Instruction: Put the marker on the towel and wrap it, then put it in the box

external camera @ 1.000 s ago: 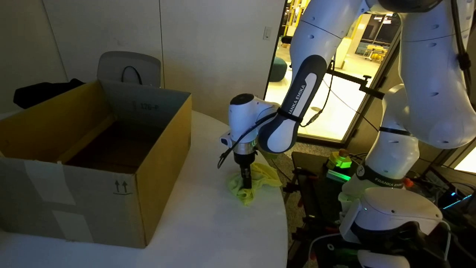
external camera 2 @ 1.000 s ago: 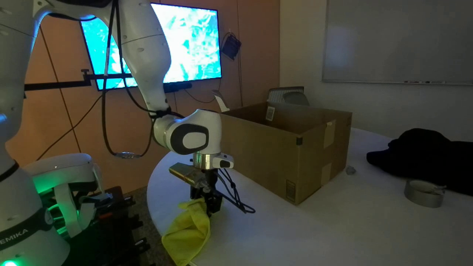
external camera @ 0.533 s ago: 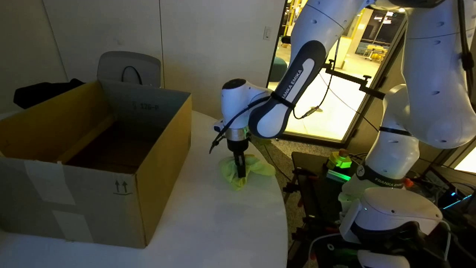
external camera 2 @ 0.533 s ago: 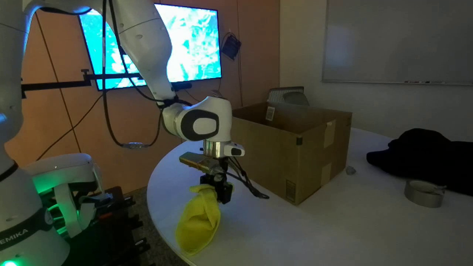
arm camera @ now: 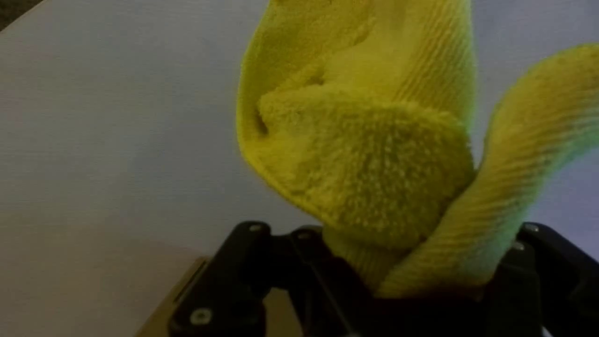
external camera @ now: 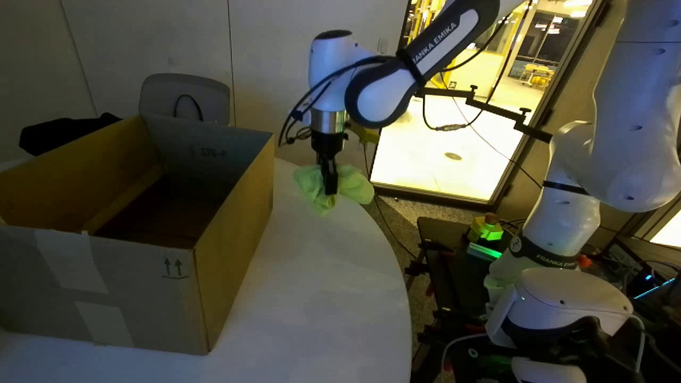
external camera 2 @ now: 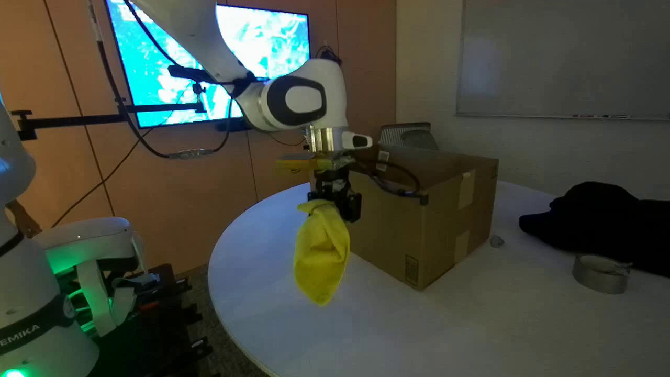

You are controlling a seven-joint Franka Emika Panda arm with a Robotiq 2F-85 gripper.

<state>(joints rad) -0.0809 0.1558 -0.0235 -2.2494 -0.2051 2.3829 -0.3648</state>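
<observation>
Above the table (external camera 2: 445, 335), the pincer (external camera: 330, 185) clutches the yellow towel (external camera 2: 322, 256), partly cut off in the wrist view.

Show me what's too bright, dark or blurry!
In an exterior view, the lit floor glares while the box is dark inside; in an exterior view, the screen looks washed out; the wrist view is dim, with the towel blurry in patches.

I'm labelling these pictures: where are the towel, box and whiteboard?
Towel (external camera 2: 322, 251): in an exterior view, hanging part.
Box (external camera: 154, 298): in an exterior view, arrow-marked outer wall.
Whiteboard (external camera 2: 565, 57): in an exterior view, writing surface.
</observation>
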